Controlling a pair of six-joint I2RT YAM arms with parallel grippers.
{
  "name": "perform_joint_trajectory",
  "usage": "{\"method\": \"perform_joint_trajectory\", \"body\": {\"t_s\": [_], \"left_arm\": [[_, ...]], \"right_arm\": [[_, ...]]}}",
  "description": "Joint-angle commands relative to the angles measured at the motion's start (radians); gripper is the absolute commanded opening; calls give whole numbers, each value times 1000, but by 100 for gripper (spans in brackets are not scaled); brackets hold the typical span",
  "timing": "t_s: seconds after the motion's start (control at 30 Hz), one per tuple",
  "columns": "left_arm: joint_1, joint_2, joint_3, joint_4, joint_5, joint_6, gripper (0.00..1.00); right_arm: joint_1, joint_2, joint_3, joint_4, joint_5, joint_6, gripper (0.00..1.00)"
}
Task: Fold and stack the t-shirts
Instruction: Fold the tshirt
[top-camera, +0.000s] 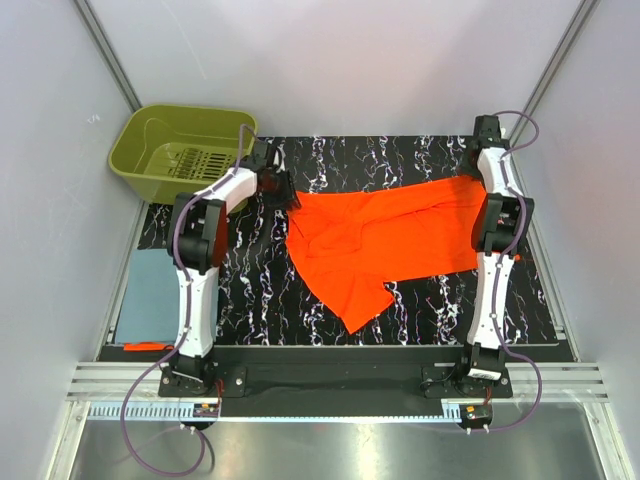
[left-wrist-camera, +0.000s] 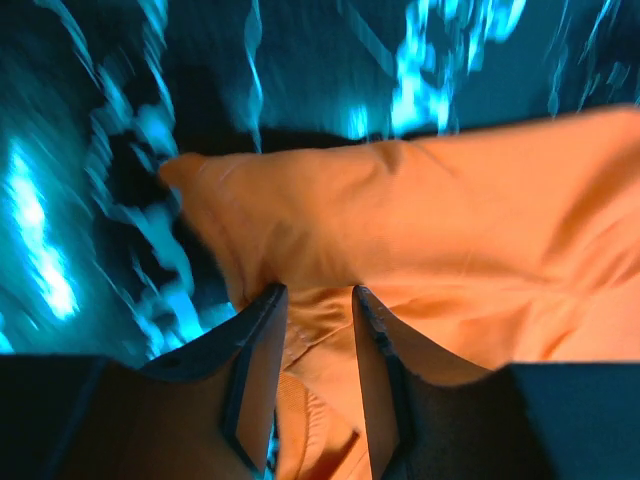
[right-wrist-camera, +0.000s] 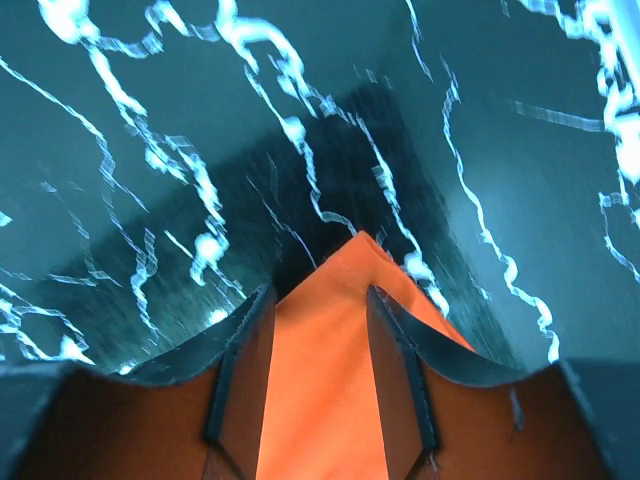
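The left pincer and right pincer, both partly open, each sit over an edge of the orange t-shirt, spread on the worktop between them. The cloth should handle light and limp; corners suit gripping.

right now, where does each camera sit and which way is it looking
top external: above and behind the bases, facing down on the black marbled mat, bright orange cloth t-shirt, left arm and right arm.
left wrist: on the left arm, facing along the left hand, which is partly open over bunched shirt cloth.
right wrist: likewise, right hand partly open over a shirt corner.
shared: all three show the t-shirt.
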Motion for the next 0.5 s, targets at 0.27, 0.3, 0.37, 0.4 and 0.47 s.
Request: {"method": "perform_joint_trajectory", "body": {"t_s": [0.27,0.3,0.37,0.4,0.47], "left_arm": [[56,141,166,-7,18,-13,40],[56,133,166,-9,19,-3,41],[45,75,147,-9,2,39,51],[39,50,119,-9,-10,70,54],[25,-24,88,-10,-51,83,63]], "right_arm": [[-57,127,204,-75,31,-41,56],[-60,122,210,-78,19,-37,57],[-64,91,222,-76,-22,-27,62],[-66,79,224,-79,-31,-17,65],[-67,38,227,-90,-56,15,74]]}}
